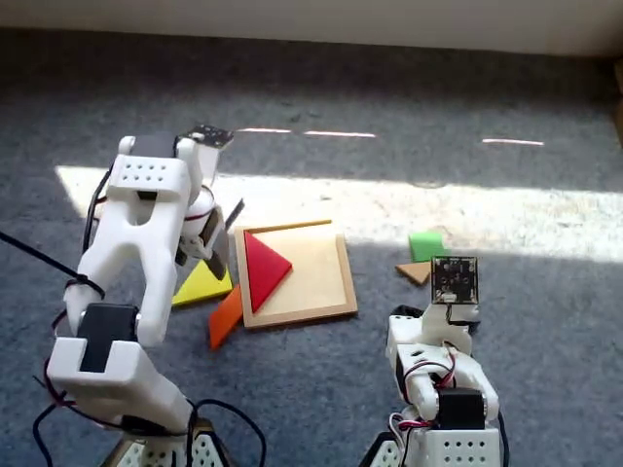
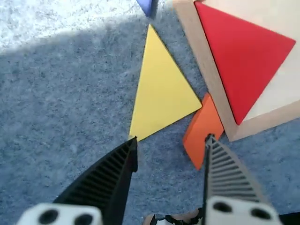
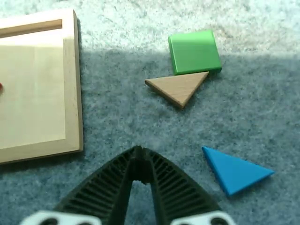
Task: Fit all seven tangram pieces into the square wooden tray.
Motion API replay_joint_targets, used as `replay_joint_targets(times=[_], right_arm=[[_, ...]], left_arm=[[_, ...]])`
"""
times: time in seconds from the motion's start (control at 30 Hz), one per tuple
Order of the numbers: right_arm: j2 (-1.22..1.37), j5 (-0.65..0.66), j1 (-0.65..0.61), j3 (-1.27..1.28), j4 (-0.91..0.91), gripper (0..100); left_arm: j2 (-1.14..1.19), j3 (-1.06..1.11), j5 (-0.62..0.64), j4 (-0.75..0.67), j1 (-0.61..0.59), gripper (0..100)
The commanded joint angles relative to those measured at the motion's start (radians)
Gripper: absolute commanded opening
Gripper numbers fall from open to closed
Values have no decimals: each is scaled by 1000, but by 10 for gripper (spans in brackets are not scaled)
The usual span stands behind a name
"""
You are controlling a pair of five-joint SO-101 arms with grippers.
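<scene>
Left claw (image 2: 171, 139): mine, spread wide with nothing between its ridged black fingers; one fingertip (image 2: 132, 142) is over the near corner of the yellow triangle, the other over the edge of the orange piece.
Right claw (image 3: 139, 152): mine too, fingers pressed together at the tips, gripping nothing; it hangs over bare carpet (image 3: 117, 117).
Yellow triangle (image 2: 161, 89): flat on the carpet, at 9 o'clock from the tray in the high view, close beside the rim.
Orange piece (image 2: 201, 129): flat on the carpet at 8 o'clock from the tray; its far end touches the tray's outer corner.
Purple piece (image 2: 147, 5): just a corner showing, past the yellow triangle's sharp tip and beside the tray.
Tray (image 2: 206, 70): square, pale wood with a raised rim, lying between my two arms.
Red triangle (image 2: 243, 56): inside the tray, filling its 9 o'clock side, long edge against the rim.
Wooden triangle (image 3: 180, 86): on the carpet at 3 o'clock from the tray, apart from it.
Green square (image 3: 194, 50): touching the wooden triangle's long edge, at 2 o'clock from the tray.
Blue triangle (image 3: 236, 171): on the carpet near my right claw, apart from the wooden triangle.
</scene>
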Motion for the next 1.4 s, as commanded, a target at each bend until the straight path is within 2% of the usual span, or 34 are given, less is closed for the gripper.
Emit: replay_joint_targets(times=[0.0, 0.13, 0.37, 0.57, 0.8, 1.07, 1.3, 1.37], right_arm=[[-4, 8, 12, 153, -4, 6], [-4, 8, 12, 153, -4, 6], [-4, 8, 12, 153, -4, 6], [-4, 8, 12, 153, -4, 6], [-4, 8, 12, 153, -4, 6], [-4, 8, 12, 153, -4, 6], [-4, 8, 12, 153, -4, 6], [-4, 8, 12, 153, -4, 6]], left_arm=[[-38, 93, -9, -146, -73, 289], [-16, 134, -15, -233, -108, 292], [171, 96, -18, -272, -101, 290], [323, -79, -52, -127, -67, 287], [424, -189, -51, -52, -24, 234], [430, -196, 5, -49, 41, 234], [423, -194, 37, -54, 45, 228], [401, -185, 34, -55, 45, 191]])
